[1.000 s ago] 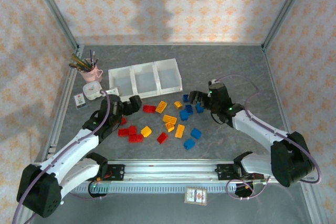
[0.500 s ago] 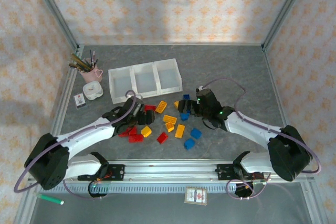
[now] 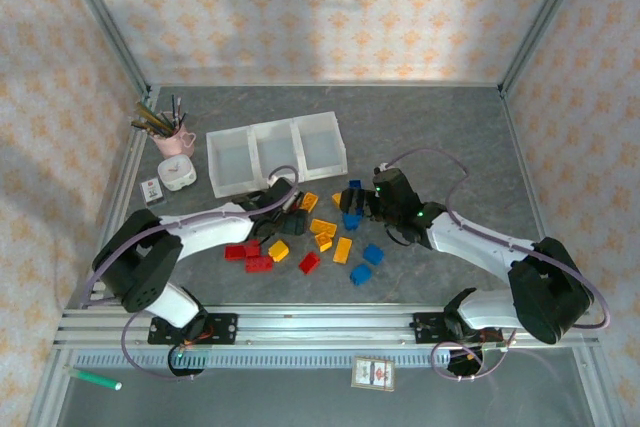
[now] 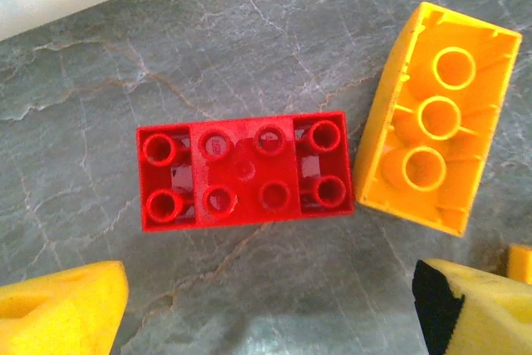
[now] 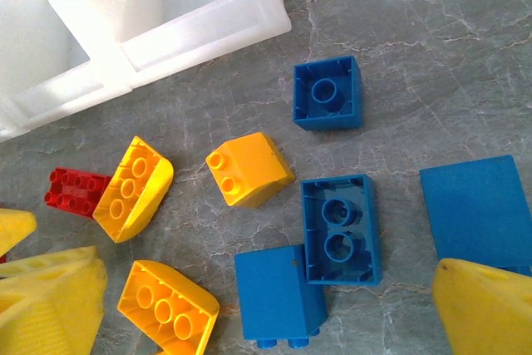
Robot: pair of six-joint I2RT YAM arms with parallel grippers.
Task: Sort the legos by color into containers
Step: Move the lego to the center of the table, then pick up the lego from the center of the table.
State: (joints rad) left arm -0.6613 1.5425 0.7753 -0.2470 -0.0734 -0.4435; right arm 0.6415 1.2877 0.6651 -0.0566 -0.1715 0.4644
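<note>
Containers: the three joined translucent white containers (image 3: 275,152) stand at the back of the grey marbled surface (image 3: 430,137). No coloured brick shows inside any compartment, from above or from the right wrist.
Legos: all the legos (image 3: 322,228) lie loose on the surface in front of the containers, with reds mostly to the left, yellow-orange in the middle and blues to the right.
Progress: sorting looks barely begun. By my reading, nothing is binned and about twenty bricks are left.
Left end effector: the left end effector (image 4: 266,322) is spread wide and holds nothing. Its yellow foam pads (image 4: 58,309) sit to either side, just below a red two-by-four brick (image 4: 245,170) lying studs up. An upturned yellow-orange brick (image 4: 432,118) lies just beside the red one.
Right end effector: the right end effector (image 5: 270,322) is also spread wide and empty, above the blue group. A hollow-side-up blue brick (image 5: 341,229) lies between its pads, and a small blue square brick (image 5: 327,93) lies nearer the containers.
Likely step: each arm seems to be lining up on a first pick, red on the left and blue on the right.
Writing: none can be read. The card on the front rail (image 3: 373,373) and the small tag (image 3: 152,191) near the pink pen cup (image 3: 175,137) are too small to read. The bricks show no legible lettering.
</note>
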